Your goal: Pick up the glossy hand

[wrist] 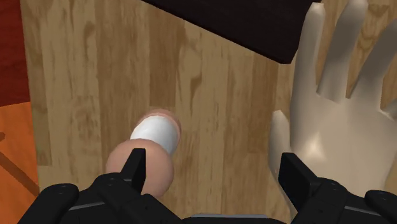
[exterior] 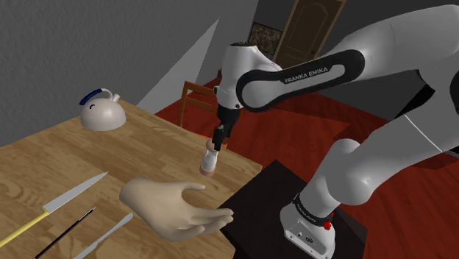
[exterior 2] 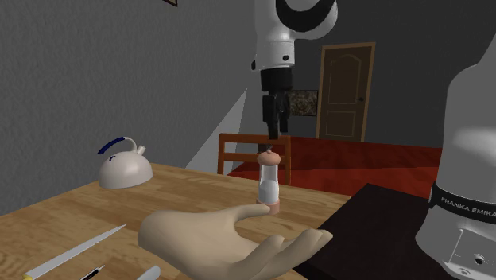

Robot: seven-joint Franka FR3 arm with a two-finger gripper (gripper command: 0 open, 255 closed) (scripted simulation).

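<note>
The gripper (wrist: 211, 158) is hanging over the wooden tabletop (exterior: 51, 158) with its two black fingers (wrist: 135, 168) standing wide apart and holding nothing. In the second exterior view the gripper (exterior 2: 274, 135) is hovering just above a small hourglass-shaped shaker (exterior 2: 269, 184) with pinkish ends and a white middle, which is standing upright near the tabletop's edge. In the wrist view the shaker (wrist: 156, 137) is lying under one finger rather than between the two. The glossy beige hand (exterior: 173, 210) is resting palm up on the tabletop, just beside the shaker and off to the side of the open fingers, its digits reaching toward the dark stand (exterior: 283, 195) at the tabletop's edge. In the wrist view the hand (wrist: 337, 121) is lying partly under the other finger, which overlaps its thumb side. A white kettle (exterior: 101, 112) with a blue handle is sitting well apart from the hand, toward the shoulder view's upper left. A long knife (exterior: 73, 193) and a thin black stick (exterior: 66, 232) are lying near the hand, on the shoulder view's lower left. A wooden chair (exterior 2: 254, 151) is standing behind the tabletop, and a brown door (exterior 2: 346, 91) is showing in the far wall.
</note>
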